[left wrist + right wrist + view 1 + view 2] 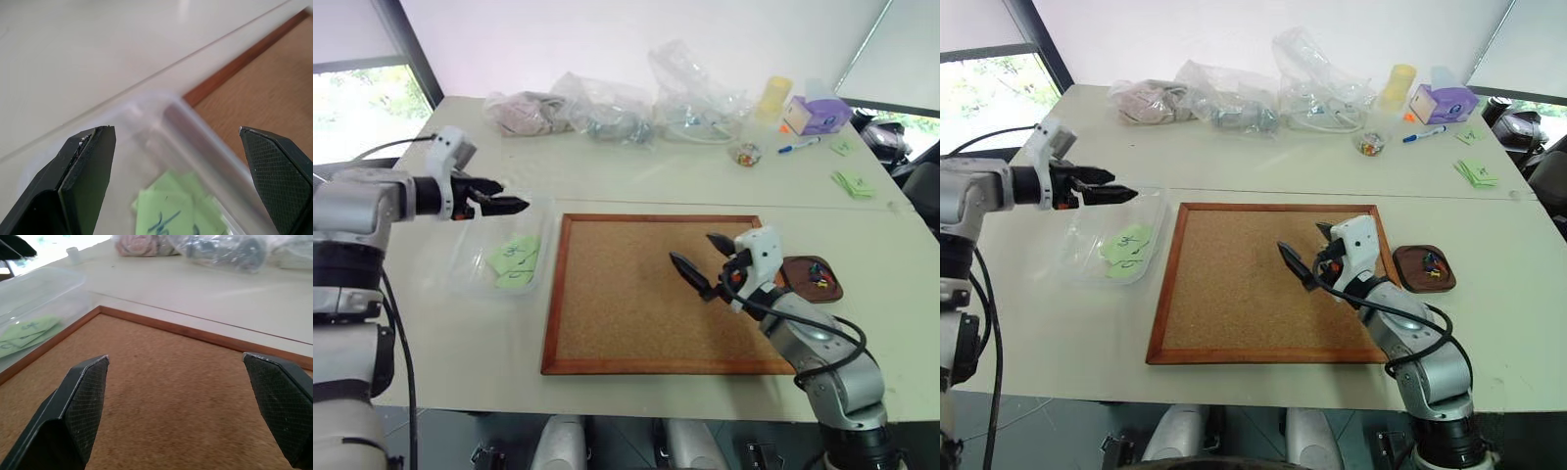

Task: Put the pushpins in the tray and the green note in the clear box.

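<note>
Lying inside the clear box [475, 262], the green note [514, 257] sits beneath the left pincer [505, 203] — fingers spread wide, empty; the pushpins [1431, 261] rest in the tray [1408, 277]. Over the corkboard [626, 294] hangs the right pincer [700, 262] — wide open, holding nothing.

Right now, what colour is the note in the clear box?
Light green with a dark pen scribble: the note lies in the clear box, best in the right eye view.

The left claw [514, 206] hovers empty, fingers parted, just above the clear box [470, 269]. Green notes [514, 257] lie in the box below it. The right claw [702, 261], fingers spread, hangs over the corkboard [626, 294], the tray [813, 277] just beside it.
</note>
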{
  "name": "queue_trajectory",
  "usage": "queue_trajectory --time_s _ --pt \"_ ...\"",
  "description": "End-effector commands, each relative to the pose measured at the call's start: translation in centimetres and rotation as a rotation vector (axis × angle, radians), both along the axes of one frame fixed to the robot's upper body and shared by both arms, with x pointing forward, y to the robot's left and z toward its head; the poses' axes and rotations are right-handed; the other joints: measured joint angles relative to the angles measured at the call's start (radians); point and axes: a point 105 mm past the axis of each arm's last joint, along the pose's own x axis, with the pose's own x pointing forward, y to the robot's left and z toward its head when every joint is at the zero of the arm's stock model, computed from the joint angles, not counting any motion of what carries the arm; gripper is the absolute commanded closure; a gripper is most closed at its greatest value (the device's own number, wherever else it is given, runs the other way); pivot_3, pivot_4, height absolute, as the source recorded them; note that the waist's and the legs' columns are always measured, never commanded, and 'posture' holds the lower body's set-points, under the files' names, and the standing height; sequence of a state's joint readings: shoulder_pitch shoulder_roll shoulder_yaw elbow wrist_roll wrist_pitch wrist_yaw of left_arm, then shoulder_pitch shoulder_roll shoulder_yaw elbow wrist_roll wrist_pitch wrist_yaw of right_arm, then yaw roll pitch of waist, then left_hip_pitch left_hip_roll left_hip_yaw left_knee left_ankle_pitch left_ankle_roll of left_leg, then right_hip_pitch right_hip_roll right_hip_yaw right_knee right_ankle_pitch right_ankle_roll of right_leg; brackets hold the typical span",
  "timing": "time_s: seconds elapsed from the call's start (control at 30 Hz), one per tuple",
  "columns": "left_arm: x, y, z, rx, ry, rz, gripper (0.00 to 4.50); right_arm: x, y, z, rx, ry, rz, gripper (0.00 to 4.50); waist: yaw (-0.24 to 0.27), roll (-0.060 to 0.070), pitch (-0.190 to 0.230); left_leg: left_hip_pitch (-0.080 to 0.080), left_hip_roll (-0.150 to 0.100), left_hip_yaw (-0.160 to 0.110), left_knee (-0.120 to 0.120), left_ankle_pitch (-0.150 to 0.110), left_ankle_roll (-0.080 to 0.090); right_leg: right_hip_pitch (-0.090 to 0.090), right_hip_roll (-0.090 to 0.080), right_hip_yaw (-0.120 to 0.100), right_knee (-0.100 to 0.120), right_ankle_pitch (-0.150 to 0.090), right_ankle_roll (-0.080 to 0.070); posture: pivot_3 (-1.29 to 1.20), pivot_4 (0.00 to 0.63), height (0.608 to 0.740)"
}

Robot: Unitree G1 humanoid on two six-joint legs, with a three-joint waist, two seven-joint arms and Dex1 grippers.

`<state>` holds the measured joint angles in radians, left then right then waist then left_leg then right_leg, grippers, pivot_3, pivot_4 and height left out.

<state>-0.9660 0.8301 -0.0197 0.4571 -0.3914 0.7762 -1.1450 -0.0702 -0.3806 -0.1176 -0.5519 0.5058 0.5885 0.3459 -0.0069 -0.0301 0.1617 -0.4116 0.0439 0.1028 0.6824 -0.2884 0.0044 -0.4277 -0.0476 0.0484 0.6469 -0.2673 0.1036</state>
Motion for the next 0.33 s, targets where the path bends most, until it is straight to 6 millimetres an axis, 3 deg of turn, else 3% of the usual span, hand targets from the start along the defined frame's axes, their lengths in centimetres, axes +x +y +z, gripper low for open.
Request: queue_trajectory --time_s 0.03,0.2,0.33 --pt "-1.1 -3.7 3.3 -0.100 -0.081 -0.157 0.04 -1.2 -1.6 2.2 0.031 -0.069 -0.038 0.00 -0.001 0.000 0.000 0.000 0.000 0.000 0.000 0.000 0.000 0.000 0.000 0.000 0.000 0.000 0.001 0.00 0.150 0.737" --pt "-2.7 -8.9 2.8 -0.158 -0.080 -0.326 0.04 -2.9 -4.2 2.4 -0.021 -0.048 -0.117 0.00 -0.006 0.000 0.000 0.000 0.000 -0.002 0.000 0.000 0.000 0.000 0.000 0.001 0.000 0.001 0.002 0.00 0.150 0.737" --pt "-4.0 -11.7 -0.5 -0.110 -0.053 -0.411 0.04 -4.5 -5.7 2.5 -0.036 -0.012 -0.150 0.00 -0.010 0.001 -0.001 0.002 0.000 -0.003 0.000 0.000 0.000 0.001 0.001 0.002 0.002 0.001 0.002 0.00 0.150 0.737"
